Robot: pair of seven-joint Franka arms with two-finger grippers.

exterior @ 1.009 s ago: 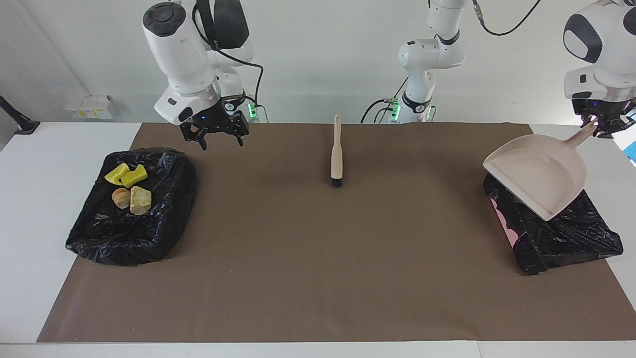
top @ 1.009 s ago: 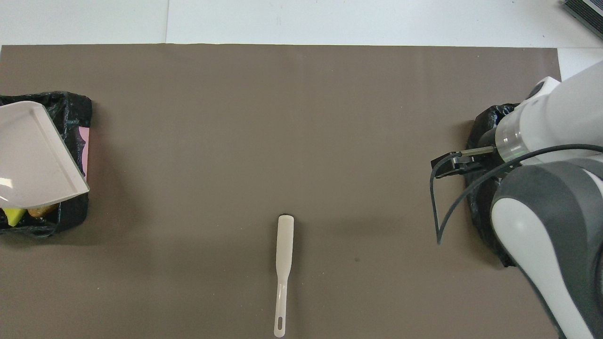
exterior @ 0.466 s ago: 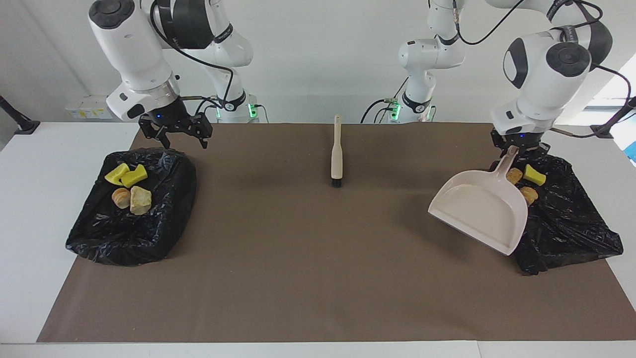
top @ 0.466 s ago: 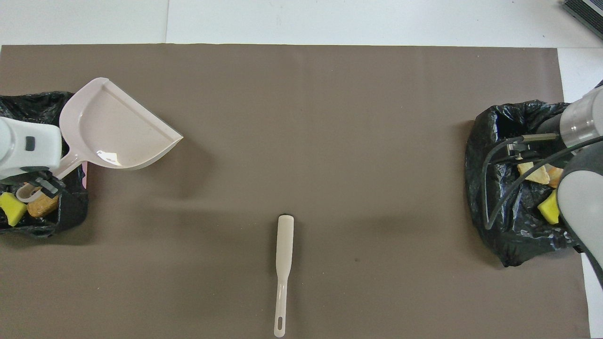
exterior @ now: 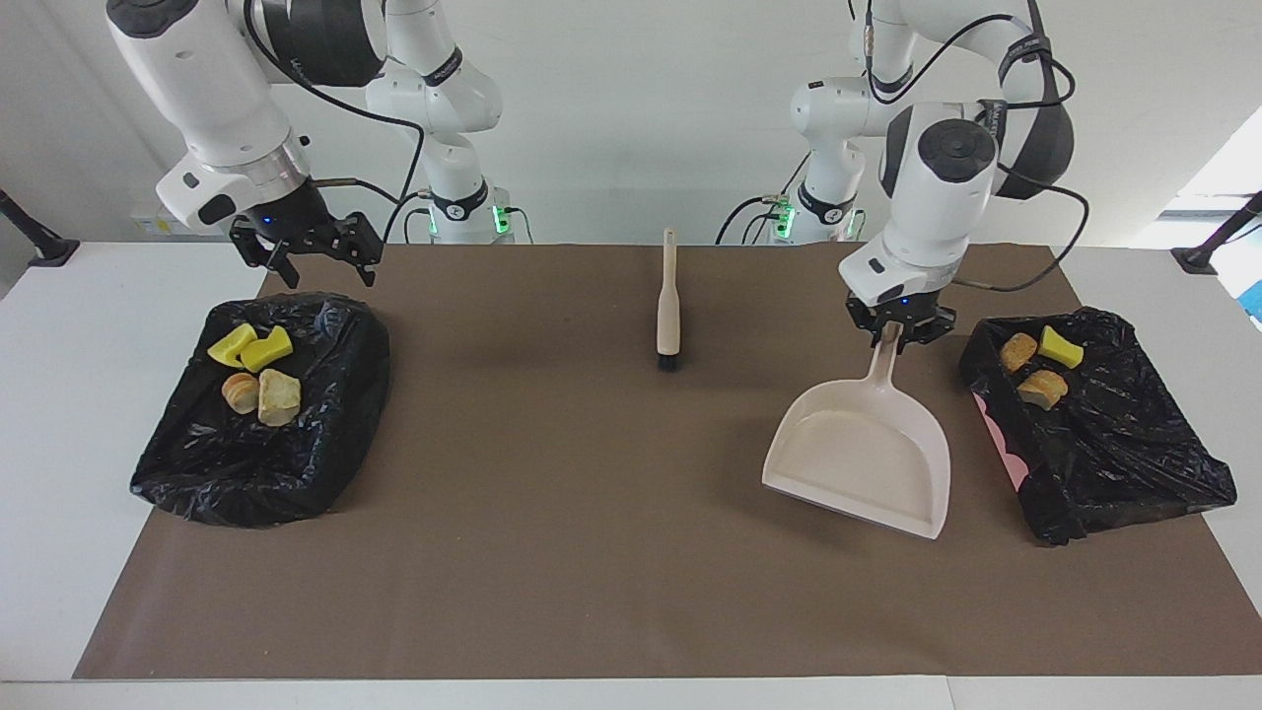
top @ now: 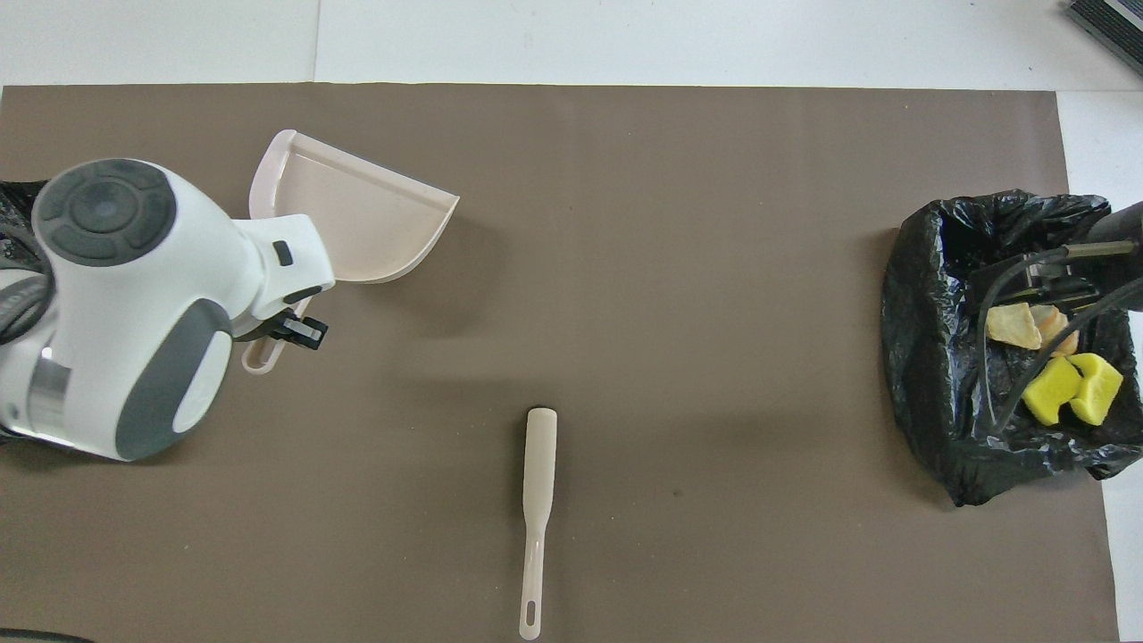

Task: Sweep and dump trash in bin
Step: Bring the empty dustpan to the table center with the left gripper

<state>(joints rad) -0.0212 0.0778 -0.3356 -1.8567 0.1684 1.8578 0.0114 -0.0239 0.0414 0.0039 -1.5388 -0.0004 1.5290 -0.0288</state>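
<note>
Now off its bin [exterior: 1134,463], dustpan [exterior: 863,454] hangs over paper.

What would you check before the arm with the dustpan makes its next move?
1. Left gripper shut on the dustpan handle: ok.
2. Dustpan empty: ok.
3. Trash in the bin at the left arm's end, three pieces: ok.
4. Trash in the bin at the right arm's end, four pieces: ok.
5. Brush lying untouched on the mat: ok.
6. Right gripper open, waiting over that bin's edge: ok.
</note>
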